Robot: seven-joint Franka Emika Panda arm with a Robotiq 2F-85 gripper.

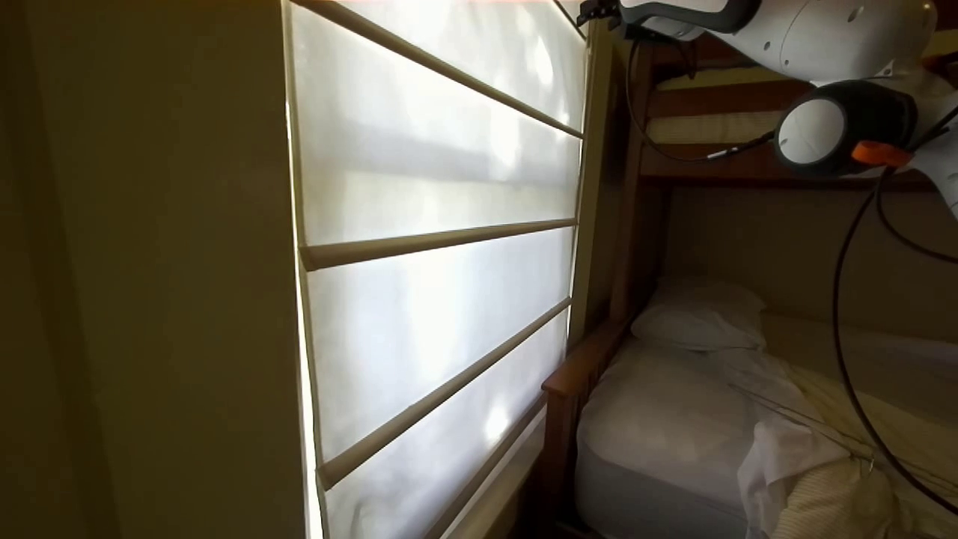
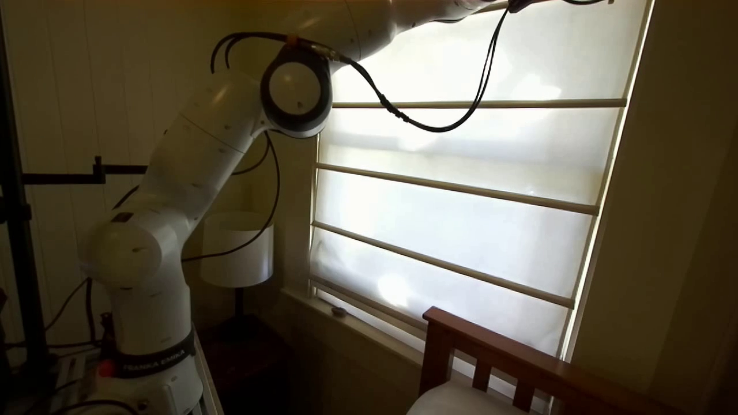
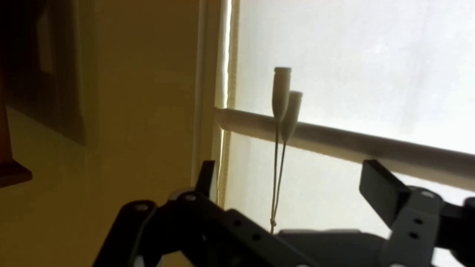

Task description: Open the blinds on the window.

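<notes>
The blinds (image 1: 441, 292) are cream-white fabric with thin ribs, hanging down over the window in both exterior views (image 2: 455, 230) and filling the right of the wrist view (image 3: 371, 81). The glass is hidden; the window's sill (image 2: 369, 334) and side frame (image 3: 207, 74) show. In the wrist view, two pull-cord tassels (image 3: 281, 92) on thin cords joined at a knot (image 3: 273, 222) appear upside down. My gripper (image 3: 287, 176) is open; the cords lie between its fingers in the picture, and nothing shows as gripped. In an exterior view the gripper (image 1: 599, 13) is at the top, beside the blinds' upper edge region.
A wooden bunk bed (image 1: 572, 370) with white bedding (image 1: 673, 419) stands close to the window; its rail (image 2: 501, 340) also shows below the blinds. A lamp (image 2: 237, 253) stands between the arm base and the window. Black cables (image 2: 438, 128) hang from the arm.
</notes>
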